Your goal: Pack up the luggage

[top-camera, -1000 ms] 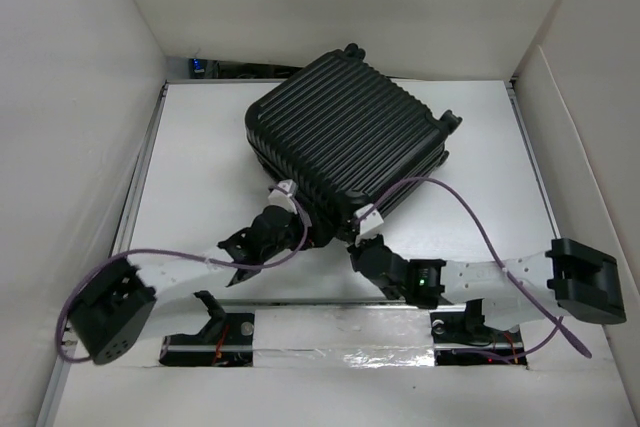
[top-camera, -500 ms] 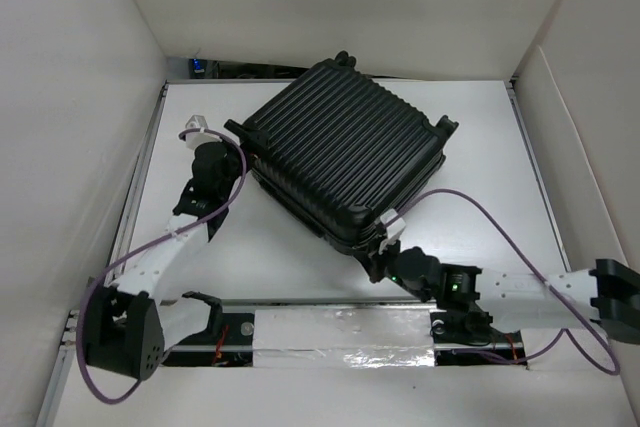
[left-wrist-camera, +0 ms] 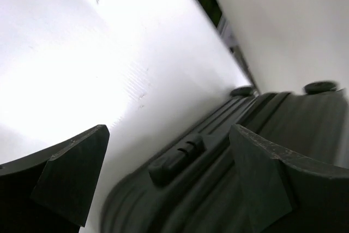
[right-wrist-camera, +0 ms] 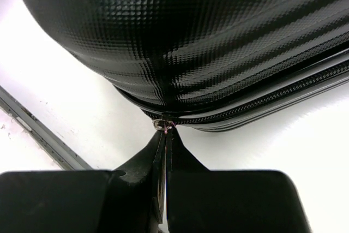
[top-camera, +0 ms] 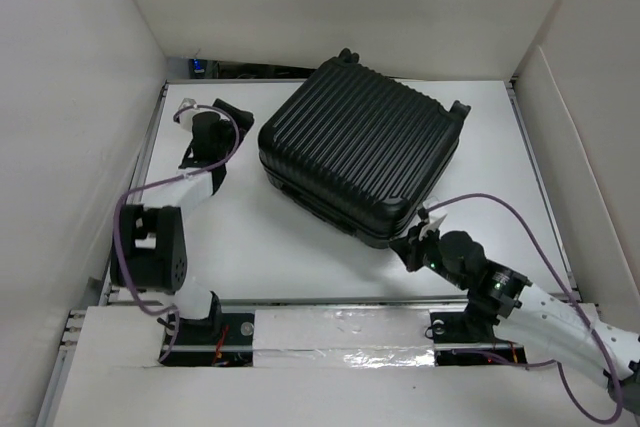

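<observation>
1. Toward the far middle of the tabletop (top-camera: 245, 237) is where the luggage (top-camera: 360, 152) sits. It's lying flat, turned at an angle, ribbed shell up and the two halves shut together.
2. Off the luggage's far edge you can spot the little caster wheels (top-camera: 345, 54) poking out.
3. At the luggage's near corner, the right hand (top-camera: 412, 247) is clenched on the zipper pull (right-wrist-camera: 163, 126). The wrist cam shows both fingers pinched flat on the thin metal tab, right up against the zipper track (right-wrist-camera: 262, 97).
4. Just beside the luggage's left corner, the left hand (top-camera: 232, 119) is released, fingers spread wide apart.
5. Its wrist cam looks along the luggage's side (left-wrist-camera: 218, 189), with a small black tab-like bump there, pretty blurry.
6. Purple cables (top-camera: 500, 205) loop off both arms on the luggage's near side.
</observation>
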Available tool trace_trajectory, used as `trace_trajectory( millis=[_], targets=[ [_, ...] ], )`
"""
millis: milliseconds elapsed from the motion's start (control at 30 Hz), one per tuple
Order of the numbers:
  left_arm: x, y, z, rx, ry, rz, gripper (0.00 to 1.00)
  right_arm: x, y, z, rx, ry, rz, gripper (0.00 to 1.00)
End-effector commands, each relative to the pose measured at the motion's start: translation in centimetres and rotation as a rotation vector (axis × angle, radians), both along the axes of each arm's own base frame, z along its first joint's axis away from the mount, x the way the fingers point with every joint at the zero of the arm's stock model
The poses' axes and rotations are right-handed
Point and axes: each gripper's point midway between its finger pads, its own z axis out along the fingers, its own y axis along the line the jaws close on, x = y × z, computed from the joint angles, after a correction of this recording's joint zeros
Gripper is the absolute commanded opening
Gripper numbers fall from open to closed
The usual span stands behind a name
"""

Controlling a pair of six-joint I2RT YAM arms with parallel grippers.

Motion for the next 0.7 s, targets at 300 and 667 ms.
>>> trace_trajectory(
  millis=[300,667],
  targets=[
    [-2.7,-11.4,-2.8,-0.041,-0.076,-0.365,0.87,6.6,-4.3,7.0,0.066,-0.105,-0.123,0.00],
    [-11.7,-21.4,-4.5,-0.047,-0.122,-0.632,0.85,-0.6,5.8,3.3,0.068,0.063,0.284,0.00]
  ],
)
